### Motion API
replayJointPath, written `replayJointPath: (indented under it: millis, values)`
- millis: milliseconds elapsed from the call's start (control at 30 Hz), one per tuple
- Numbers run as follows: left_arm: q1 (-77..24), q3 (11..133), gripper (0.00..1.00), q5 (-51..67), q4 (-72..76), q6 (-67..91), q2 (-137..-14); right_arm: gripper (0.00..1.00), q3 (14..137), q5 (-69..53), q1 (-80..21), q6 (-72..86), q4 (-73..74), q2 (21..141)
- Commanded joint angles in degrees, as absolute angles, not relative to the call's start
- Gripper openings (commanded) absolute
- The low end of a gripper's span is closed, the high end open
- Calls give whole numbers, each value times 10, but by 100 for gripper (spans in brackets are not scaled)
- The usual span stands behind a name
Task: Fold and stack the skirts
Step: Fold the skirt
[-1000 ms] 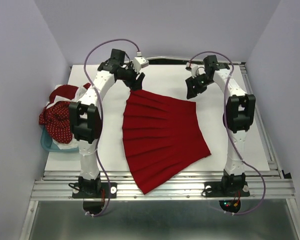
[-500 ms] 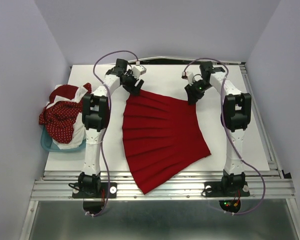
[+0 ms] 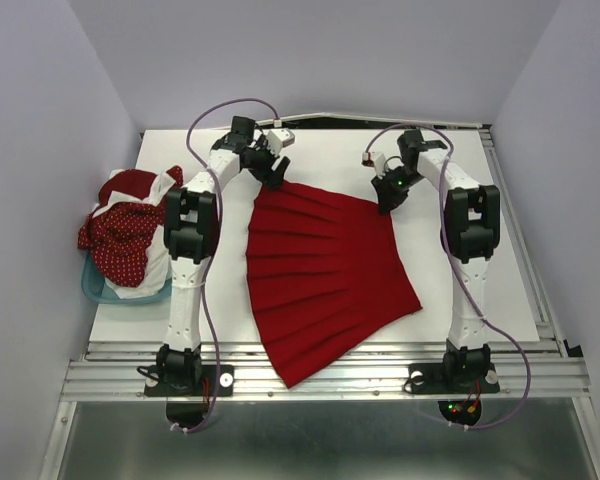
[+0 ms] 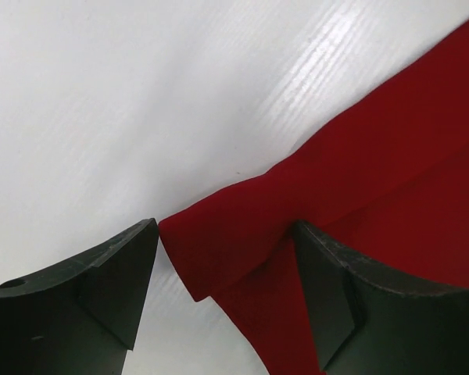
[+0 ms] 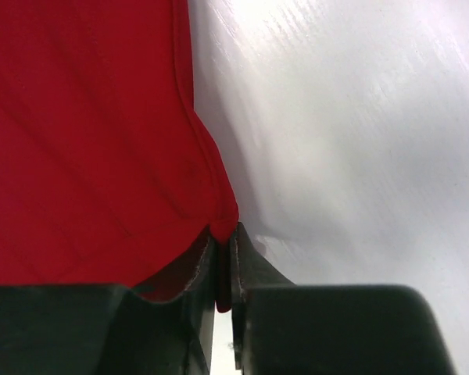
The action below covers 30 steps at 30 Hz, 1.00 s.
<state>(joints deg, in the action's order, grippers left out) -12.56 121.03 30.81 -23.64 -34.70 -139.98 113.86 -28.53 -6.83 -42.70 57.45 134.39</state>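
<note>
Top external view showed us the red skirt [image 3: 320, 270] spread flat on the worktop [image 3: 480, 290], with its narrow waist edge lying straight between the two end effectors and its flared hem well behind them, toward the arm bases. The left end effector [image 3: 273, 175] sat at one waist corner and the right end effector [image 3: 388, 197] at the other.

In the left wrist view, the left end effector's jaws stood apart. The waist corner lay between the fingers, touching the worktop and gripped by nothing, with one finger beside it over bare worktop and the other over the cloth. In the right wrist view, the right end effector's fingers were pressed together with the tip of the other corner pinched between them. Cloth spread ahead of them to one side and bare worktop to the other.

Well out beyond the left end effector, a dotted skirt [image 3: 120, 235] and a white skirt [image 3: 160, 185] lay heaped in a tub [image 3: 95, 290], not yet folded.

We judged this to be the grasp before the first fold, only half made. The next move, as we read it, called for the left jaws to close low enough to catch the corner and not only its top layer. Both end effectors would then lift evenly and carry the waist edge back toward the hem. We thought an uneven lift could skew the pleats or pull the cloth out of the right pinch.
</note>
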Motion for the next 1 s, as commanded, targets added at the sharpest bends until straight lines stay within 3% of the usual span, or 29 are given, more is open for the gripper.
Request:
replayJointPath:
  millis: [0, 233, 533, 967]
  values:
    - [-120, 1211, 81, 352, -193, -359, -1314, 5, 1122, -273, -69, -446, 553, 1337]
    - [-121, 1279, 81, 354, -214, -338, -1385, 1, 1116, -279, -69, -456, 548, 1325]
    - [-130, 1335, 82, 264, -274, -367, -1460, 1, 1076, -291, -69, -468, 516, 1290]
    - [-134, 1309, 85, 249, -454, -460, -1444, 1, 1079, -288, -69, -466, 512, 1281]
